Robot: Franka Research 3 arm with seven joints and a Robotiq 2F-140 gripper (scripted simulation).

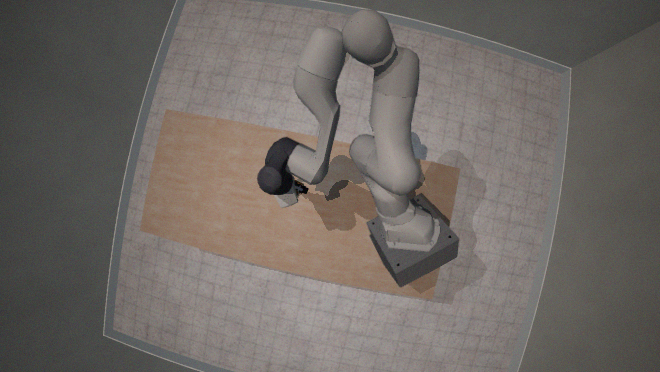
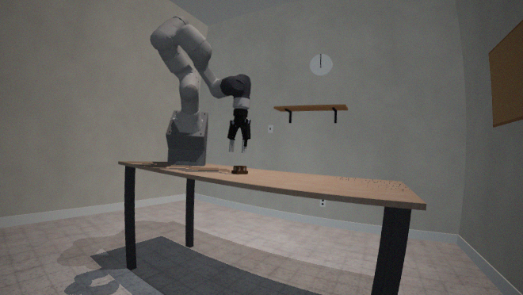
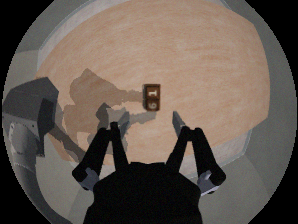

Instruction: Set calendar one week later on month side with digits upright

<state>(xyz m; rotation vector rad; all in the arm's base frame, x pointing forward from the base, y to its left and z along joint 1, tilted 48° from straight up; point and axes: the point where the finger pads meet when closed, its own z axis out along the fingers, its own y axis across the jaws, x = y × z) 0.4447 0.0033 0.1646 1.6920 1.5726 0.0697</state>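
Observation:
The small dark brown tray [image 2: 239, 173] [image 3: 145, 98] lies flat on the table, with two brown cubes side by side in it. In the wrist view the farther cube [image 3: 152, 93] shows a pale 1 lying sideways on top; the nearer cube [image 3: 153, 105] shows a round pale digit, a 6 or a 9. In the exterior view the cubes' front faces are too small and dark to read, and the month's name cannot be read. My gripper [image 2: 238, 147] [image 3: 151, 117] is partly open and empty, pointing down above the tray. In the top view the arm hides the tray.
The wooden table [image 1: 210, 175] [image 2: 317, 186] [image 3: 215, 60] carries the arm's grey base block [image 1: 425, 250] [image 2: 186, 147] at one end. The arm's shadow falls between the base and the tray. A wall shelf [image 2: 311, 108] is in the background, behind the table.

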